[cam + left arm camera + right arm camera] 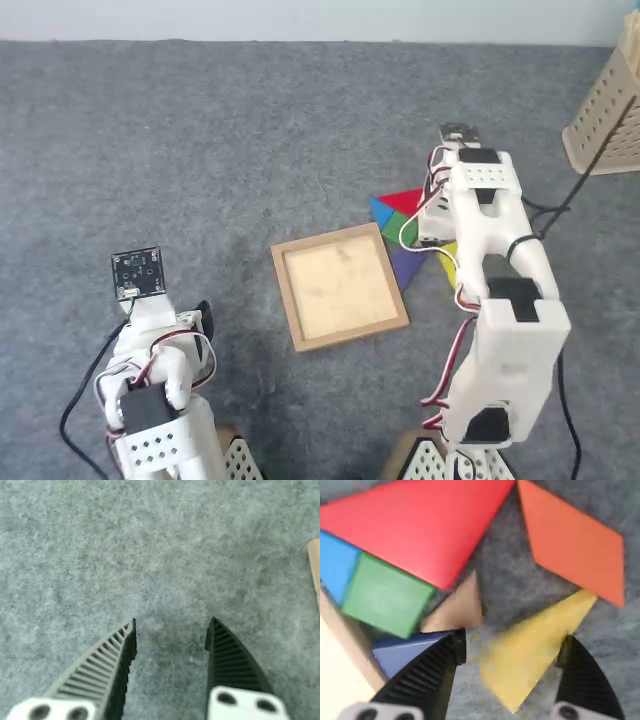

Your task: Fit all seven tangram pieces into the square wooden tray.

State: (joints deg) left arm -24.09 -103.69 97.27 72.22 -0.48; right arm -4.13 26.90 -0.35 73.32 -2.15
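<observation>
The square wooden tray (291, 290) lies empty in the middle of the grey carpet. Just beyond its right side the tangram pieces are clustered: a red triangle (425, 525), an orange parallelogram (575, 542), a yellow triangle (525, 652), a green square (387, 595), a light blue piece (335, 562), a dark blue piece (402, 650) and a small tan triangle (460, 607). My right gripper (514, 645) hangs open low over the yellow triangle, one finger on each side of it. At the lower left, my left gripper (173, 625) is open over bare carpet, well left of the tray.
A beige perforated block (610, 110) stands at the far right edge of the table. The right arm (500, 280) covers part of the piece cluster in the high view. A corner of the tray (315, 565) shows in the left wrist view.
</observation>
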